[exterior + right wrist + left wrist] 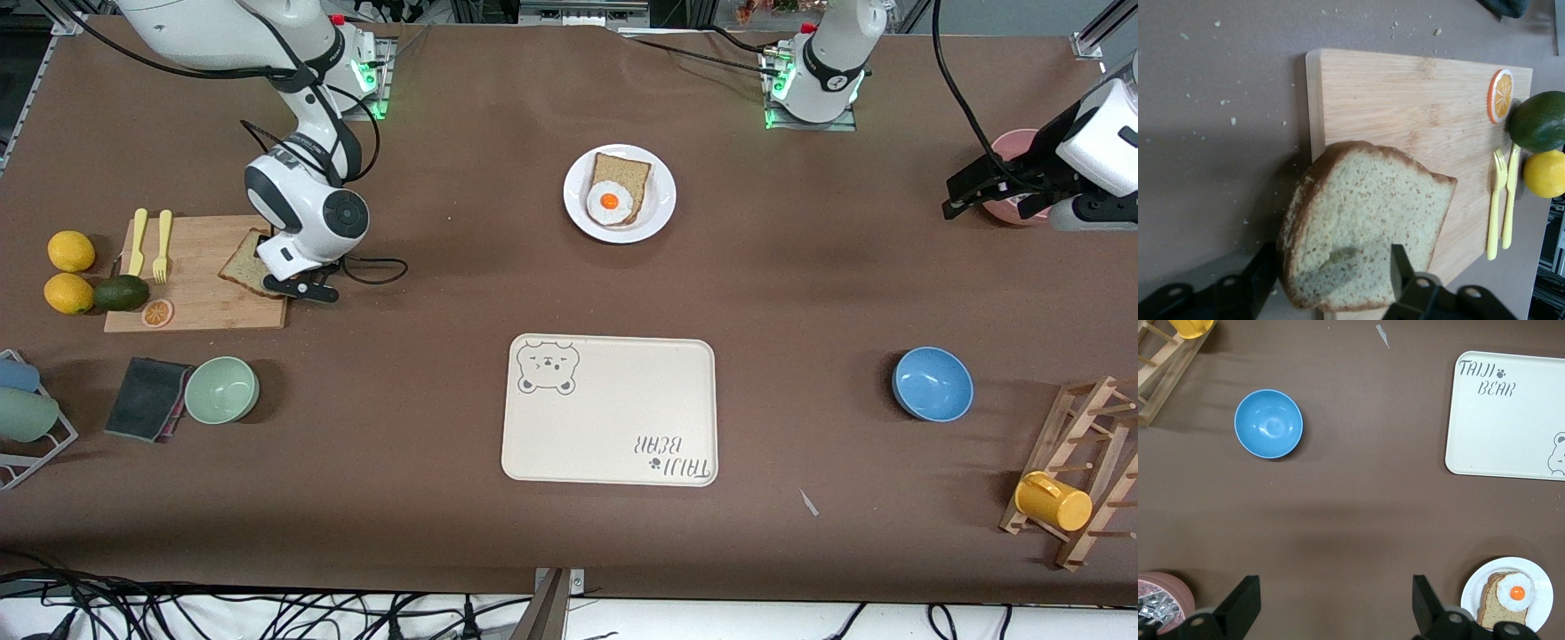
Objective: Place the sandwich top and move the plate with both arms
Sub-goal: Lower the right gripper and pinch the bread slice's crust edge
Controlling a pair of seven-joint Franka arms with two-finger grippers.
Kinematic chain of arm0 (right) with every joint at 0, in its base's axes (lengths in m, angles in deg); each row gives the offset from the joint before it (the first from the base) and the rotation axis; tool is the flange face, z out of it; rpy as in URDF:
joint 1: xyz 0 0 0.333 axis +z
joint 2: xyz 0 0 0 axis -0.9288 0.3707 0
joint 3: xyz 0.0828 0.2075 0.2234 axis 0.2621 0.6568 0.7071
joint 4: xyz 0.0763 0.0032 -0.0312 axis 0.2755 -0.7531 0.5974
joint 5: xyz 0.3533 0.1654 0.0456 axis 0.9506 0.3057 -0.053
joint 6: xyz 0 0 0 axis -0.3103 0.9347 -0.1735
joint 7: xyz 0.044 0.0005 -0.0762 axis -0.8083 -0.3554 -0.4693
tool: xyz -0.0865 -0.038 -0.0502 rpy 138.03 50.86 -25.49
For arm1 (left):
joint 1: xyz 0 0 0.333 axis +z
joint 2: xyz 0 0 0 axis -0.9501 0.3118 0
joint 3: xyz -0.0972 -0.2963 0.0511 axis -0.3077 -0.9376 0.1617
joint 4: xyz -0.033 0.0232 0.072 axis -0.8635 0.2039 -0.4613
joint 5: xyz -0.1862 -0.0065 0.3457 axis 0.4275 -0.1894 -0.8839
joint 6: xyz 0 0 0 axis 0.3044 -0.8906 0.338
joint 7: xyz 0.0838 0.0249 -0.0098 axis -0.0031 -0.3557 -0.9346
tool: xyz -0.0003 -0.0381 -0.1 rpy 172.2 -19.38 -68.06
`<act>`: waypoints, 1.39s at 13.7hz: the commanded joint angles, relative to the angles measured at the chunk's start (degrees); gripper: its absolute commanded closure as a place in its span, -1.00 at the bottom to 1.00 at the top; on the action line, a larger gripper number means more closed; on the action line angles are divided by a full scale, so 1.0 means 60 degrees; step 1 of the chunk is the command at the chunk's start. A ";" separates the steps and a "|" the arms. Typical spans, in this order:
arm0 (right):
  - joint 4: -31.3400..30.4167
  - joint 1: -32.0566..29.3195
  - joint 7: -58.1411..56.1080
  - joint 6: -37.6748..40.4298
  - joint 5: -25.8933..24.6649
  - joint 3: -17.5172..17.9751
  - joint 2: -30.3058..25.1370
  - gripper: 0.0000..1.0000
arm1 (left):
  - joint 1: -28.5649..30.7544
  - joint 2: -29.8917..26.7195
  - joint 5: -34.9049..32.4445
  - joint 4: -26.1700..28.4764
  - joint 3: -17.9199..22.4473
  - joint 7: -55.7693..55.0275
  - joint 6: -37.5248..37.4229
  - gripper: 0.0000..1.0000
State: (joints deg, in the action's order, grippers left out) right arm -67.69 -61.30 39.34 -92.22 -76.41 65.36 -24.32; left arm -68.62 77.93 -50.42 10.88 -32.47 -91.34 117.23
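Right hand (1331, 277) fingers astride sandwich top (1368, 250) on board, grip unclear

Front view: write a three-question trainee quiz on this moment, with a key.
1. True or false: the fried egg lies on the bottom slice on the plate.
2. The sandwich top rests on: A the tray, B the cutting board, C the plate.
3. Short answer: which gripper is at the sandwich top?
Key: 1 true. 2 B. 3 the right gripper; the left gripper waits open by the pink bowl.
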 commanded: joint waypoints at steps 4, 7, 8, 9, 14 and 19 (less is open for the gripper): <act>-0.0132 0.0000 0.0255 -0.0304 -0.0335 -0.0054 0.0068 -0.01 | 0.0037 0.0139 -0.0155 -0.0315 -0.0054 0.0035 -0.0224 -1.00; -0.0132 0.0000 0.0241 -0.0304 -0.0320 -0.0054 0.0068 0.26 | 0.0037 0.0139 -0.0155 -0.0315 -0.0054 0.0035 -0.0224 -1.00; -0.0132 0.0000 0.0255 -0.0304 -0.0320 -0.0054 0.0068 0.40 | 0.0051 0.0139 -0.0155 -0.0329 -0.0054 0.0035 -0.0224 -1.00; -0.0132 0.0000 0.0255 -0.0304 -0.0320 -0.0054 0.0068 0.52 | 0.0037 0.0139 -0.0155 -0.0330 -0.0054 0.0035 -0.0224 -1.00; -0.0132 0.0000 0.0241 -0.0304 -0.0276 -0.0054 -0.0019 0.99 | 0.0037 0.0139 -0.0155 -0.0329 -0.0054 0.0035 -0.0224 -1.00; -0.0059 0.0000 0.0007 -0.0216 -0.0071 -0.0025 -0.0648 0.99 | 0.0051 0.0139 -0.0155 -0.0315 -0.0054 0.0035 -0.0224 -1.00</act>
State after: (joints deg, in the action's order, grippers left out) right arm -67.45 -61.31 39.61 -93.34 -77.13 65.05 -25.13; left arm -68.62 77.93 -50.42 10.88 -32.47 -91.34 117.23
